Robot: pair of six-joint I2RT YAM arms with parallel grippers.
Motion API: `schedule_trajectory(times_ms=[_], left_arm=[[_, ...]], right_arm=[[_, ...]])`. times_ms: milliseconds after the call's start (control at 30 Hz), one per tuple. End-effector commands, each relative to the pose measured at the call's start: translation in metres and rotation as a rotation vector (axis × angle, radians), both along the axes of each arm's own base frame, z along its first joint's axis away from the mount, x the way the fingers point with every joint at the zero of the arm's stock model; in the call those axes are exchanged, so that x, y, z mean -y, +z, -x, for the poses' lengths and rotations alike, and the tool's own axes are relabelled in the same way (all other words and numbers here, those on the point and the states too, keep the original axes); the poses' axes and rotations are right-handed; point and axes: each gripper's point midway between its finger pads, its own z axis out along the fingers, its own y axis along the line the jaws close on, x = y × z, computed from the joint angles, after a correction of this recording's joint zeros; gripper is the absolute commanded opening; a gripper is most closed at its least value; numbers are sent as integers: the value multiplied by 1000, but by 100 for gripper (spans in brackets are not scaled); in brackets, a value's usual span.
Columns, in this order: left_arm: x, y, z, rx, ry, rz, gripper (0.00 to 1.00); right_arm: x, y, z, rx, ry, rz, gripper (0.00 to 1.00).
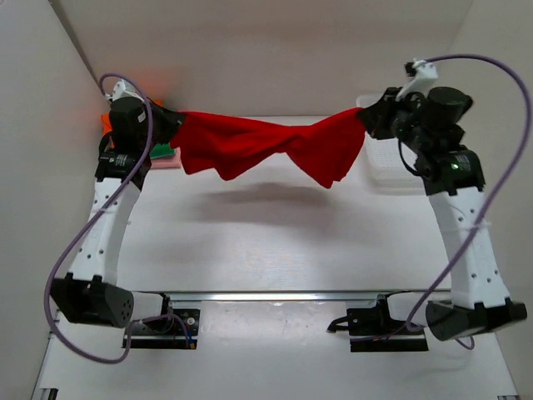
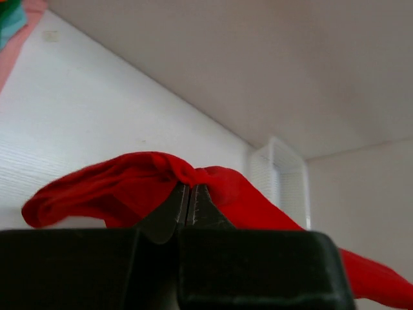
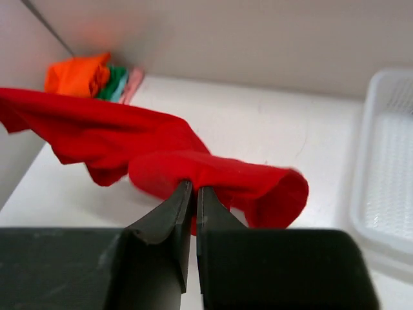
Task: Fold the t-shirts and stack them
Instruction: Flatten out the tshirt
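Observation:
The large red t-shirt (image 1: 271, 146) hangs stretched in the air between both arms, sagging in the middle above the table. My left gripper (image 1: 176, 125) is shut on its left end; in the left wrist view the jaws (image 2: 191, 188) pinch bunched red cloth (image 2: 116, 187). My right gripper (image 1: 366, 119) is shut on the right end, where a rolled sleeve (image 3: 258, 187) droops past the jaws (image 3: 193, 188). Folded orange (image 3: 77, 74), green (image 3: 115, 82) and pale pink (image 3: 132, 84) t-shirts lie piled at the far left corner.
A white mesh basket (image 1: 391, 162) stands at the far right of the table, under the right arm. White walls close in the left, back and right sides. Both arm bases (image 1: 166, 321) sit at the near edge.

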Motion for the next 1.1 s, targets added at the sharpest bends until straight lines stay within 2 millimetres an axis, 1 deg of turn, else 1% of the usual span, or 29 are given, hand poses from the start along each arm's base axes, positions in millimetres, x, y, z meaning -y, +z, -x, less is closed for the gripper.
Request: schedule_trajectory(times_ms=[0, 33, 67, 167, 200, 233, 300, 333, 367, 400, 433, 500, 533, 567, 600, 633, 667, 700, 733, 767, 800, 833, 867, 900, 933, 967, 1000, 1033, 1067], left_arm=[[15, 42, 37, 37, -85, 81, 0], [15, 55, 48, 62, -89, 89, 0], [13, 62, 52, 78, -89, 86, 0], [11, 97, 84, 143, -88, 108, 0], [8, 111, 96, 167, -74, 107, 0], [4, 119, 103, 185, -65, 107, 0], [-11, 134, 119, 211, 4, 76, 0], [-18, 140, 129, 223, 40, 61, 0], [-23, 147, 135, 247, 61, 53, 0], [-27, 143, 138, 232, 91, 48, 0], [-30, 135, 136, 205, 105, 40, 0], [-24, 115, 129, 147, 83, 50, 0], [-19, 97, 120, 102, 71, 71, 0], [-17, 84, 114, 71, 70, 80, 0], [-12, 67, 108, 36, 67, 114, 0], [-9, 53, 99, 6, 64, 130, 0], [-12, 25, 88, -54, 84, 154, 0], [-8, -4, 76, -110, 90, 184, 0], [-8, -23, 67, -126, 97, 189, 0], [-10, -47, 52, -173, 109, 170, 0], [-13, -78, 36, -234, 136, 141, 0], [-15, -83, 23, -242, 132, 143, 1], [-16, -118, 5, -322, 122, 101, 13], [-22, -135, -14, -366, 120, 88, 23], [-24, -146, -29, -405, 100, 57, 23], [-19, -148, -37, -414, 77, 40, 23], [-26, -150, -47, -425, 83, -5, 24], [-25, -139, -54, -409, 75, -53, 27], [-27, -144, -55, -423, 81, -67, 28]], right_arm=[[18, 40, 33, 102, -34, 10, 0], [27, 48, 44, 137, -56, 9, 0], [29, 56, 54, 167, -51, 5, 0], [40, 65, 92, 232, -43, 1, 0], [38, 65, 107, 240, -12, -4, 0], [39, 69, 116, 249, -10, -16, 1], [47, 65, 136, 253, -25, -7, 0], [43, 61, 144, 244, 6, -11, 0], [44, 55, 145, 216, 14, -20, 0], [48, 51, 146, 203, -1, -32, 0], [43, 42, 145, 173, 43, -50, 0], [43, 33, 141, 135, 54, -108, 0], [41, 27, 136, 124, 78, -130, 0], [39, 27, 133, 131, 92, -135, 0], [33, 15, 126, 88, 119, -164, 0], [34, 7, 117, 64, 98, -173, 0], [29, -9, 103, 16, 87, -157, 0], [12, -24, 95, -40, 142, -137, 0], [1, -47, 77, -102, 133, -89, 0], [0, -60, 64, -124, 119, -62, 0], [-7, -83, 44, -186, 157, -42, 0], [-7, -108, 18, -259, 157, -43, 1], [-12, -119, 6, -297, 178, -57, 6], [-3, -128, -21, -338, 142, -75, 16], [-5, -117, -49, -310, 127, -52, 22], [0, -117, -60, -305, 110, -47, 26], [-2, -121, -78, -306, 82, -13, 28], [2, -123, -94, -289, 54, 21, 30], [3, -127, -97, -297, 47, 25, 30]])
